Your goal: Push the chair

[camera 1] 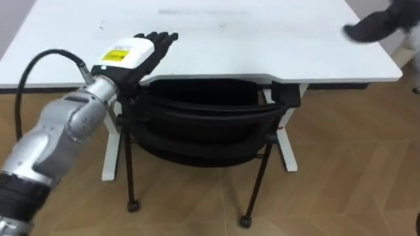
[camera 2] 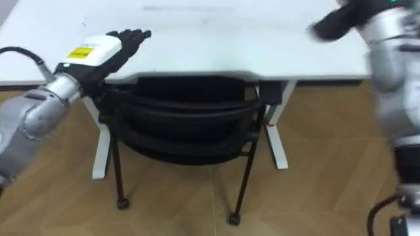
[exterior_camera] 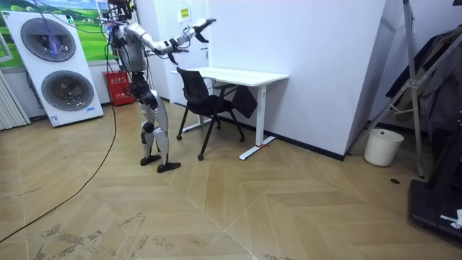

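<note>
The black chair [camera 1: 203, 124] is seen at the near edge of the white desk [camera 1: 262, 46], with its seat tucked under the top. The left hand [camera 1: 138, 52] is held over the near edge towards the left corner, above the chair's back, with its fingers [camera 1: 164, 38] straight (nothing is gripped). The right hand [camera 1: 371, 27] is raised over the far right corner, and its fingers are open.

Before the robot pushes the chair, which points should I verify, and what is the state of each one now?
1. Left hand on the chair back: not ok, it hovers above, fingers straight.
2. Right hand on the chair back: not ok, raised over the desk.
3. Chair between the desk legs: ok.
4. Robot stands behind the chair: ok.
5. Space under the desk free: cannot tell, the chair hides it.
</note>
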You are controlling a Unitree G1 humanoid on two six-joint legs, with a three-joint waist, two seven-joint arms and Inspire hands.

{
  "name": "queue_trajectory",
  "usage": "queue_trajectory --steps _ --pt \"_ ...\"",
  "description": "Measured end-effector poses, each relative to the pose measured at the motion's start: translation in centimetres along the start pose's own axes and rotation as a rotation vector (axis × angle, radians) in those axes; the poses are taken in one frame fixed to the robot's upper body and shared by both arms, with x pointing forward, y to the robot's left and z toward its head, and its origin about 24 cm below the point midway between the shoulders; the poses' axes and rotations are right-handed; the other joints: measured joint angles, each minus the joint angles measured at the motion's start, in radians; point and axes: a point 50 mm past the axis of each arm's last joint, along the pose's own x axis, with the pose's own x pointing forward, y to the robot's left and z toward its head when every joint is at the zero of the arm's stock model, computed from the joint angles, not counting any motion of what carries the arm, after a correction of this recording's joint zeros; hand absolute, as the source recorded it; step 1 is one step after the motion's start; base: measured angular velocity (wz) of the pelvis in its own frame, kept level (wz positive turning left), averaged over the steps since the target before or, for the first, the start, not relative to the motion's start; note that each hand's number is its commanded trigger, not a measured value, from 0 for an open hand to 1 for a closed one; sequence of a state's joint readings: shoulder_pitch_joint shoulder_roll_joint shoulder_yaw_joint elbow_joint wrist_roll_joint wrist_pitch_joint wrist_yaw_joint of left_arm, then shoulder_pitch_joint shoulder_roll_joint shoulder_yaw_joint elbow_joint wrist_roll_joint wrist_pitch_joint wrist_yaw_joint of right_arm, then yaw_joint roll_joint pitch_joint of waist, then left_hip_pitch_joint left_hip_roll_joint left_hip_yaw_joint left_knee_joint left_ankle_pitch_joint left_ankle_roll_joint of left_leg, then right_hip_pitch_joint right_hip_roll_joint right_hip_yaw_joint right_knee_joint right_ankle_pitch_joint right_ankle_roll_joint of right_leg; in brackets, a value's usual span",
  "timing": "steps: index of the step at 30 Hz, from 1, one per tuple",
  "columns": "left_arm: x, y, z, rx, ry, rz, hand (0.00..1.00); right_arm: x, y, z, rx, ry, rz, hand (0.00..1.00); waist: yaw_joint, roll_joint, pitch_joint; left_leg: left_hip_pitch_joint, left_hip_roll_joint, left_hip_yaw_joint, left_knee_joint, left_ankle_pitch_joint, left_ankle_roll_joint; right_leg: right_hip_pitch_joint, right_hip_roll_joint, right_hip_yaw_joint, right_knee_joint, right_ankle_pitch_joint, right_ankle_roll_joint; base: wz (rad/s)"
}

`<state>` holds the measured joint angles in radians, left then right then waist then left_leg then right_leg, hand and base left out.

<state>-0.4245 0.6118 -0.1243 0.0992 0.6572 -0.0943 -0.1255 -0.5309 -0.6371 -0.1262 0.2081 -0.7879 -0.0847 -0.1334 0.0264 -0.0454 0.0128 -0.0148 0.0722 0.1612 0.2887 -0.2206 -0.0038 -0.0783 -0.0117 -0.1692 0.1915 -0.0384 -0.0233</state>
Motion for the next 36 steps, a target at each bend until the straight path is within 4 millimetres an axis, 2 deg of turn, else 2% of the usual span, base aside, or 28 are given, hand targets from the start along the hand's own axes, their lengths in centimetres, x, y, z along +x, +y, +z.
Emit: queue_trajectory --steps 2,3,5,7,11,15,17,21,22,23,24,25,26,27,28,29,30,32,33,35,36 --pt "0.0 5.5 -1.6 -0.018 0.058 0.297 0.00 -0.2 -1.6 -0.2 -0.015 -0.016 -0.091 0.00 -0.011 0.006 -0.0005 0.015 -0.004 0.002 -0.026 0.004 -0.004 0.007 0.000 0.002 -0.008 -0.002 0.000 -0.05" --pt "-0.2 6.6 -1.9 -0.023 0.068 0.357 0.00 -0.2 -1.8 -0.1 -0.009 -0.019 -0.104 0.00 -0.017 0.007 -0.0006 0.024 -0.006 0.005 -0.036 0.006 -0.004 0.010 0.000 0.004 -0.006 -0.005 0.000 -0.06" --pt "-1.4 9.3 -2.3 -0.020 0.075 0.534 0.00 -0.4 -3.1 -0.9 0.012 -0.007 -0.154 0.00 -0.027 0.014 -0.0059 0.048 -0.014 0.017 -0.070 0.019 -0.003 0.009 -0.005 0.011 0.000 -0.014 0.003 -0.11" --pt "-2.0 10.3 -2.6 -0.025 0.082 0.617 0.00 -0.4 -4.2 -1.6 0.021 0.023 -0.199 0.00 -0.031 0.018 -0.0086 0.060 -0.016 0.025 -0.095 0.026 -0.003 0.007 -0.004 0.017 0.000 -0.015 0.005 -0.11" --pt "-4.3 11.2 -4.8 -0.020 0.182 0.752 0.00 -1.0 -7.4 -2.5 0.034 0.045 -0.367 0.00 -0.061 0.020 -0.0124 0.062 -0.014 0.028 -0.102 0.026 -0.004 0.004 0.001 0.025 -0.007 -0.019 0.007 -0.07" --pt "-7.1 10.9 -6.2 0.012 0.262 0.825 0.00 -2.4 -9.7 -4.3 -0.003 0.072 -0.470 0.00 -0.072 0.018 -0.0193 0.070 -0.014 0.029 -0.103 0.026 -0.004 0.006 0.003 0.038 -0.010 -0.020 0.008 -0.13" --pt "-9.6 10.5 -7.5 0.052 0.337 0.876 0.00 -4.5 -10.7 -5.5 -0.017 0.109 -0.539 0.00 -0.074 0.018 -0.0231 0.082 -0.012 0.027 -0.104 0.026 -0.005 0.014 0.008 0.048 -0.010 -0.020 0.008 -0.18" --pt "-12.9 9.9 -9.2 0.030 0.440 0.960 0.00 -7.4 -11.2 -7.9 -0.005 0.205 -0.592 0.00 -0.083 0.023 -0.0253 0.107 -0.011 0.027 -0.123 0.024 -0.007 0.028 0.011 0.059 -0.010 -0.024 0.011 -0.08" --pt "-14.4 9.7 -9.8 0.031 0.483 0.992 0.00 -8.6 -11.4 -8.8 0.009 0.246 -0.606 0.00 -0.085 0.024 -0.0246 0.114 -0.012 0.029 -0.134 0.021 -0.012 0.027 0.013 0.063 -0.010 -0.032 0.009 -0.05" --pt "-16.2 9.3 -10.5 0.017 0.534 1.021 0.00 -9.9 -11.5 -9.6 0.039 0.290 -0.628 0.00 -0.090 0.028 -0.0236 0.117 -0.012 0.028 -0.144 0.020 -0.012 0.027 0.015 0.065 -0.008 -0.034 0.008 -0.05" --pt "-17.2 8.9 -10.8 0.011 0.567 1.030 0.00 -10.7 -11.6 -10.1 0.053 0.317 -0.641 0.00 -0.093 0.030 -0.0234 0.119 -0.012 0.028 -0.146 0.020 -0.012 0.027 0.016 0.066 -0.007 -0.035 0.007 -0.07" --pt "-19.4 7.9 -11.5 -0.007 0.645 1.050 0.00 -12.3 -11.6 -11.0 0.065 0.381 -0.677 0.00 -0.096 0.037 -0.0222 0.131 -0.011 0.030 -0.155 0.016 -0.013 0.030 0.021 0.081 -0.004 -0.039 0.007 -0.11" --pt "-21.7 6.4 -12.0 -0.031 0.738 1.071 0.00 -14.2 -11.4 -11.8 0.079 0.450 -0.714 0.00 -0.098 0.040 -0.0249 0.138 -0.011 0.036 -0.156 0.015 -0.014 0.030 0.023 0.087 0.004 -0.045 0.008 -0.18" --pt "-22.9 5.5 -12.2 -0.056 0.790 1.084 0.00 -15.3 -11.2 -12.2 0.088 0.490 -0.730 0.00 -0.099 0.042 -0.0253 0.145 -0.011 0.046 -0.157 0.012 -0.014 0.029 0.024 0.091 0.013 -0.050 0.009 -0.21" --pt "-25.3 3.3 -12.4 -0.121 0.904 1.114 0.00 -17.7 -10.7 -13.0 0.130 0.581 -0.757 0.00 -0.097 0.050 -0.0240 0.154 -0.011 0.054 -0.156 0.006 -0.014 0.029 0.025 0.100 0.032 -0.062 0.009 -0.18" --pt "-27.7 0.9 -12.5 -0.188 1.036 1.135 0.00 -20.3 -9.7 -13.5 0.176 0.688 -0.773 0.00 -0.094 0.049 -0.0180 0.160 -0.012 0.054 -0.155 0.000 -0.015 0.026 0.023 0.102 0.049 -0.075 0.009 -0.12" --pt "-28.9 -0.3 -12.5 -0.222 1.104 1.143 0.00 -21.7 -9.1 -13.7 0.211 0.749 -0.781 0.00 -0.094 0.048 -0.0178 0.162 -0.012 0.054 -0.153 -0.001 -0.015 0.023 0.022 0.103 0.059 -0.082 0.009 -0.04" --pt "-33.1 -5.5 -12.2 -0.345 1.407 1.151 0.00 -27.7 -6.4 -14.0 0.340 1.042 -0.832 0.00 -0.099 0.048 -0.0170 0.154 -0.015 0.054 -0.146 -0.006 -0.016 0.002 0.018 0.104 0.086 -0.097 0.011 0.00" --pt "-33.9 -6.4 -12.0 -0.383 1.469 1.169 0.00 -29.0 -5.8 -14.1 0.374 1.114 -0.849 0.00 -0.101 0.049 -0.0177 0.145 -0.015 0.052 -0.138 -0.010 -0.016 -0.007 0.017 0.103 0.088 -0.099 0.013 0.00" --pt "-36.6 -9.9 -10.8 -0.469 1.680 1.178 0.00 -34.2 -3.6 -14.1 0.437 1.373 -0.875 0.00 -0.103 0.050 -0.0182 0.130 -0.014 0.050 -0.129 -0.012 -0.015 -0.011 0.016 0.108 0.088 -0.095 0.008 0.02" --pt "-37.3 -10.7 -10.5 -0.482 1.725 1.162 0.00 -35.6 -3.0 -14.1 0.445 1.440 -0.871 0.00 -0.103 0.050 -0.0189 0.131 -0.013 0.050 -0.129 -0.012 -0.015 -0.010 0.017 0.108 0.087 -0.095 0.008 0.00"
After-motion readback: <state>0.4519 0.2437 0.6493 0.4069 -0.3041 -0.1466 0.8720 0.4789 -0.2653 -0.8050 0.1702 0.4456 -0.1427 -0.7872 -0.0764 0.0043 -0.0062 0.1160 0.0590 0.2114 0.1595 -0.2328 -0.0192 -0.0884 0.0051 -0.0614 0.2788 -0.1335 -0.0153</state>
